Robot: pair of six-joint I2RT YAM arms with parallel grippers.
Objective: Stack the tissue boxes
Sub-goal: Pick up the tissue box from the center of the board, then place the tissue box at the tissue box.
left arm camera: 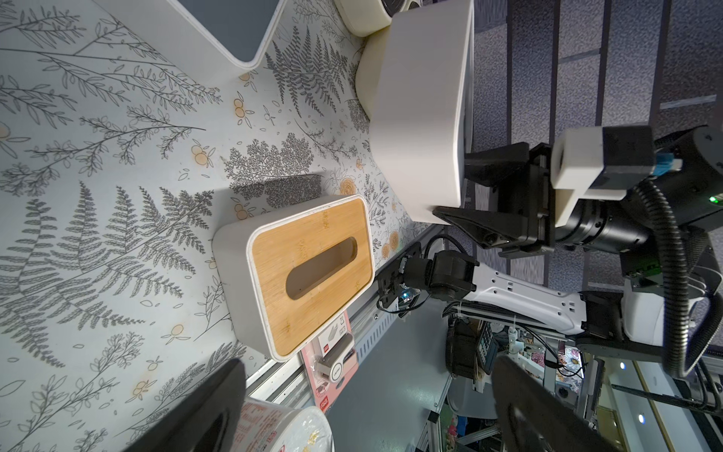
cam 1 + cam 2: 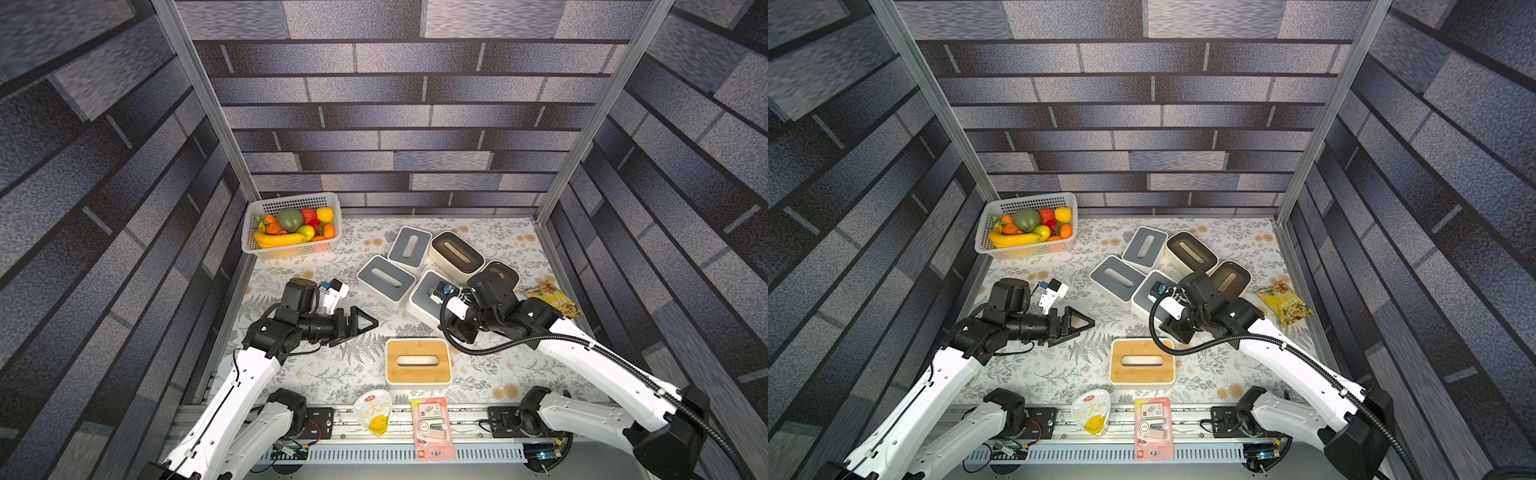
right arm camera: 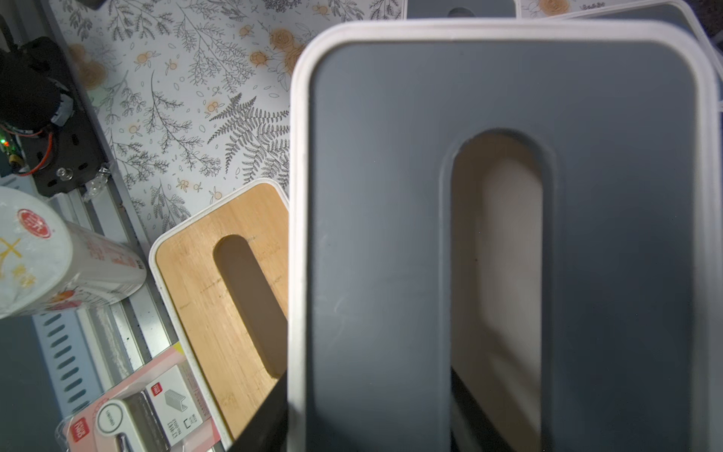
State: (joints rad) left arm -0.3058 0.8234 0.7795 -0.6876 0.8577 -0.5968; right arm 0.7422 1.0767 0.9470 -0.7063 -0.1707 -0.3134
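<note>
Left jaws: released, empty, centre-left in both top views
Right jaws: clenched on grey-lidded box (image 2: 422,293), centre-right, raised off bench (image 2: 316,374)

Grey brick-print walls (image 2: 399,104), aluminium corner posts (image 2: 206,95), fern-patterned tablecloth (image 2: 311,374), possibly cluttered lab (image 1: 547,352) beyond

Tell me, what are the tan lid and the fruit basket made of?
Lid: probably bamboo or light wood; tan, fine grain lines, matte. Basket: probably white plastic; thin walls with rows of moulded holes.
</note>
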